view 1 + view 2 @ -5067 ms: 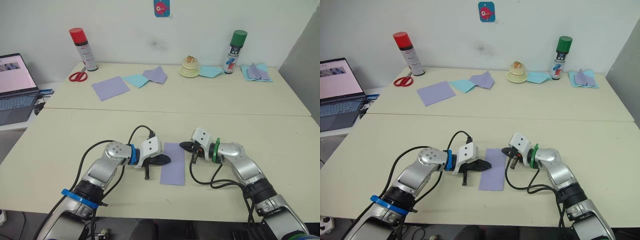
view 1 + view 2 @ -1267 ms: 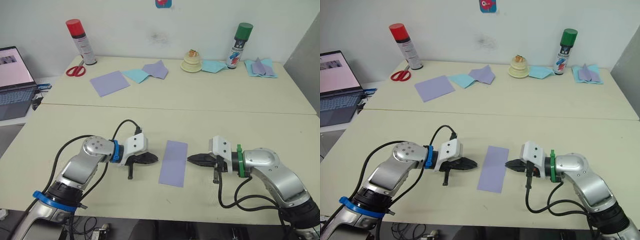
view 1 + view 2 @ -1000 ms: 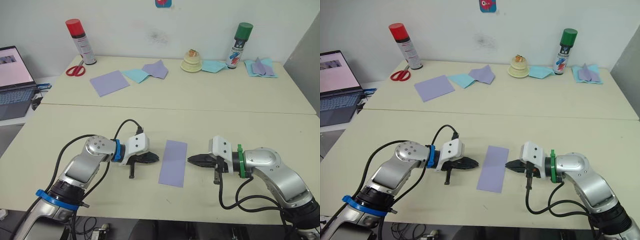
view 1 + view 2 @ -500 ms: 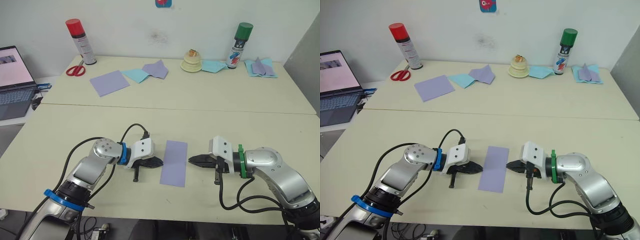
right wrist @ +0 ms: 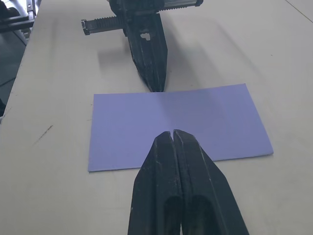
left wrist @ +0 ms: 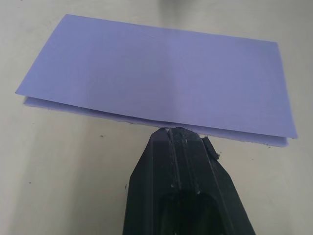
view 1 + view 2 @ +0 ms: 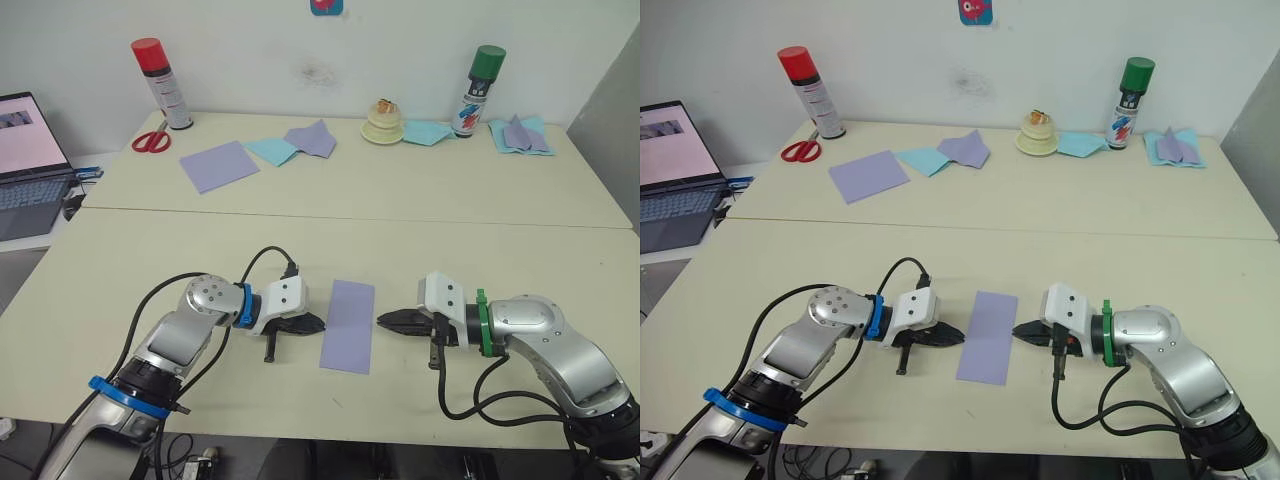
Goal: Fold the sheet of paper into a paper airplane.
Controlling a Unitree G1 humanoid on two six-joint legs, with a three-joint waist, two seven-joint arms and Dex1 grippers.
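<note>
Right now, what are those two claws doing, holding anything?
Left gripper: shut, tip at the edge of the sheet of paper, holding nothing.
Right gripper: shut, empty, at the opposite edge.

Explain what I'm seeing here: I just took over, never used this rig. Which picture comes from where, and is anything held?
The two wide pictures come from the robot's head, looking down over its two arms. The other two come from a camera on each wrist, looking along that claw's black fingers. The left claw and the right claw are both shut and hold nothing. Between them the sheet of paper lies folded in half on the table. The left claw's tip sits at the paper's open edge; the right claw's tip reaches the opposite edge.
</note>
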